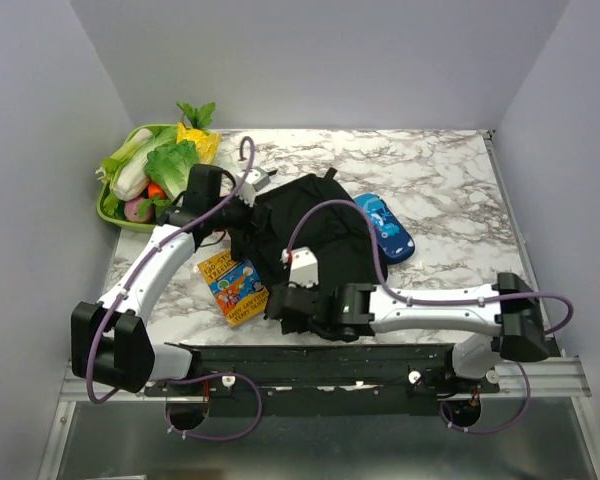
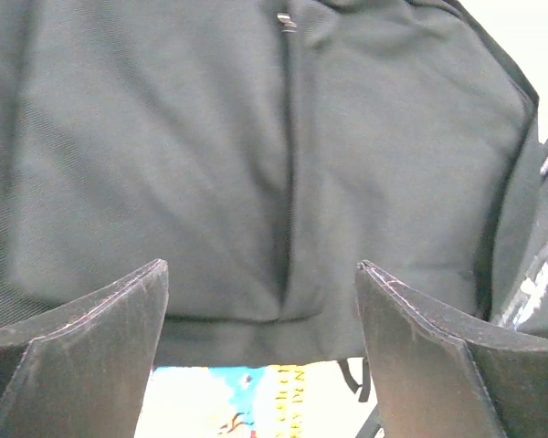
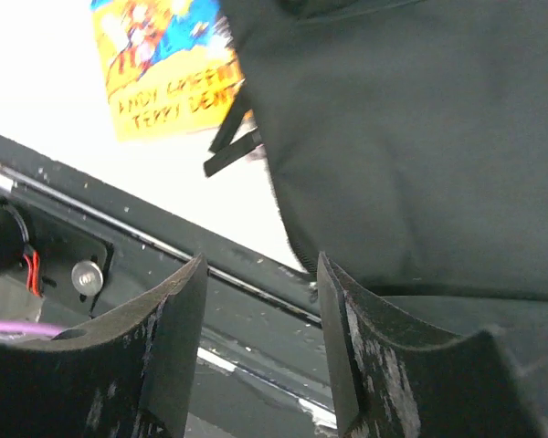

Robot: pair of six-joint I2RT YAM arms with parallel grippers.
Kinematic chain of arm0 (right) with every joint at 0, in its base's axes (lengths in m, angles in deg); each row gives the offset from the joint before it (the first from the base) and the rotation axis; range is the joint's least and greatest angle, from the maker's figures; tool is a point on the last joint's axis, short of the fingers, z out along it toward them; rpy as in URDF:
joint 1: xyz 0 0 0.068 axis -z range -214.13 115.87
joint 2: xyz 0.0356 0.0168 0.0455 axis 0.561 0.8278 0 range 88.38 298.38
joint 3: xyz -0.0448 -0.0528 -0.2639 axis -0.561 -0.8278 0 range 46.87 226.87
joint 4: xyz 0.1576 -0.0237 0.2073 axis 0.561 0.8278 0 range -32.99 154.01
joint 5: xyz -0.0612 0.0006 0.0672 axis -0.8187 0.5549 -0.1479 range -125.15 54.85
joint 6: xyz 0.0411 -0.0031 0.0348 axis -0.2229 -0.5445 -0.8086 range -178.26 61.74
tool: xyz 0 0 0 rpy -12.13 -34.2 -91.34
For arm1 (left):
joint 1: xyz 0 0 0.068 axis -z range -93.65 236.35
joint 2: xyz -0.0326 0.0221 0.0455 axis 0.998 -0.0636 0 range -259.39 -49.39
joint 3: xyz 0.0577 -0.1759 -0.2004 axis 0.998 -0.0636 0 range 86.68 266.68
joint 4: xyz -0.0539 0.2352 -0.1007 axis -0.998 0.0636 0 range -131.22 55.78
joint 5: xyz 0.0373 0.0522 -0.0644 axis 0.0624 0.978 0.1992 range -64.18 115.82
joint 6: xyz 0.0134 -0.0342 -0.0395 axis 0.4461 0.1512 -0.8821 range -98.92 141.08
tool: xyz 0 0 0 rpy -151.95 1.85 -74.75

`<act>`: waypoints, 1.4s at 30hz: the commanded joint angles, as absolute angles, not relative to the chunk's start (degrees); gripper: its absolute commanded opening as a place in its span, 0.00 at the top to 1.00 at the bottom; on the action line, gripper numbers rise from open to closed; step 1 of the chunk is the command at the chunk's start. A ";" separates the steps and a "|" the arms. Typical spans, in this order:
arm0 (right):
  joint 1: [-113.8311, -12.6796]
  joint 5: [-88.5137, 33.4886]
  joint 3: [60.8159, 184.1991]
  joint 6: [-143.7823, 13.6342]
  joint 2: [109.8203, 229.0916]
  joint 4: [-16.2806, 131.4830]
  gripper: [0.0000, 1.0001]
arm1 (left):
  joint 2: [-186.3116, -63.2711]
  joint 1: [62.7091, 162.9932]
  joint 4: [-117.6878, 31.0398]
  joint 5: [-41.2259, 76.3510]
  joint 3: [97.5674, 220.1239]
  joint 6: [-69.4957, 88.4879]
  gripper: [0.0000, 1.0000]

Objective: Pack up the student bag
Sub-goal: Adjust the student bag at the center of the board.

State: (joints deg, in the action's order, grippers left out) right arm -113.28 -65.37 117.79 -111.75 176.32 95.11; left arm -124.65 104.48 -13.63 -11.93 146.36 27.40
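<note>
The student bag (image 1: pixel 315 225) is a floppy black backpack lying flat in the middle of the marble table. My left gripper (image 1: pixel 246 212) hovers at the bag's left edge. In the left wrist view its fingers (image 2: pixel 119 310) stand wide apart and open, with the black fabric of the bag (image 2: pixel 256 137) ahead and nothing between them. My right gripper (image 1: pixel 282 303) is at the bag's near left corner, open too. Between its fingertips (image 3: pixel 187 292) only the black rail shows, and the bag (image 3: pixel 411 137) lies just to the right.
A colourful children's book (image 1: pixel 232 286) lies left of the bag, near both grippers. A blue patterned glasses case (image 1: pixel 385 227) rests at the bag's right side. A green tray (image 1: pixel 108 208) of toy vegetables sits at the back left. The black mounting rail (image 1: pixel 310 358) runs along the near edge.
</note>
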 commanded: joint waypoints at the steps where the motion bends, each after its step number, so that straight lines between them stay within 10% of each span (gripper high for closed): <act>1: -117.71 -67.05 120.44 -106.79 181.00 88.04 0.41 | -124.79 95.86 -10.91 -15.90 150.82 26.69 0.09; 13: -120.35 -80.15 123.17 -103.25 192.88 107.09 0.35 | -118.21 91.89 3.25 -21.98 148.38 41.82 0.07; 23: -118.77 -83.41 113.25 -127.41 185.67 123.53 0.73 | -121.36 94.17 3.77 -26.91 146.53 46.73 0.14; 32: -118.59 -79.73 115.07 -137.44 176.63 125.65 0.40 | -120.31 101.38 -1.48 -25.15 142.49 44.64 0.15; 42: -119.21 -64.61 115.77 -139.21 179.06 107.02 0.45 | -118.73 102.61 -4.75 -24.36 139.76 42.96 0.16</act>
State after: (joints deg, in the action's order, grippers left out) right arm -118.77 -71.43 113.79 -136.54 174.31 115.44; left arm -120.85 102.23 -2.59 -23.96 139.65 42.70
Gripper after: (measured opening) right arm 0.559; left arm 0.841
